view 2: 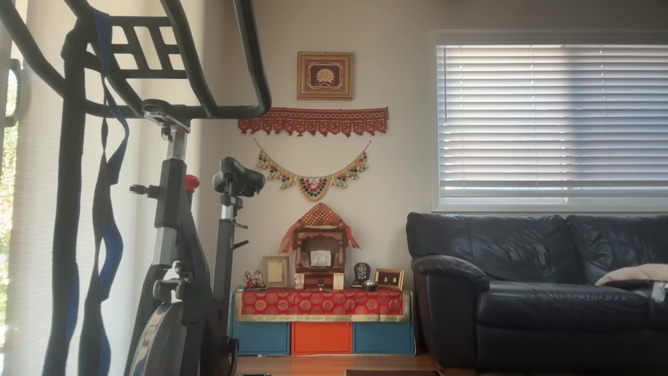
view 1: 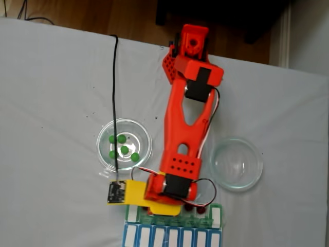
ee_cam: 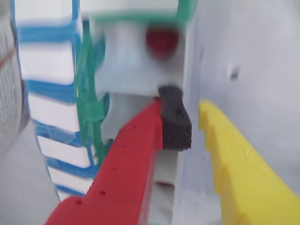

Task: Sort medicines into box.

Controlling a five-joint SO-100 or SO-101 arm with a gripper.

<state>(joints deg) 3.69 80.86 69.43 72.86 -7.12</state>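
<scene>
Red arm (view 1: pixel 184 128), red-and-yellow pincer (ee_cam: pixel 194 129)

A: Where's the box (view 1: pixel 172 234)?
B: Bottom edge of the fixed view, arm (view 1: pixel 184 128) reaching down over its upper row.
A: The dishes?
B: One dish (view 1: pixel 105 154) left of the arm, with five medicines (view 1: pixel 124 150) in it; another dish (view 1: pixel 237 164) right of the arm.
A: Anything in the box?
B: In the wrist view, one ball (ee_cam: pixel 161 42) in a compartment, just beyond the gripper (ee_cam: pixel 190 129).
</scene>
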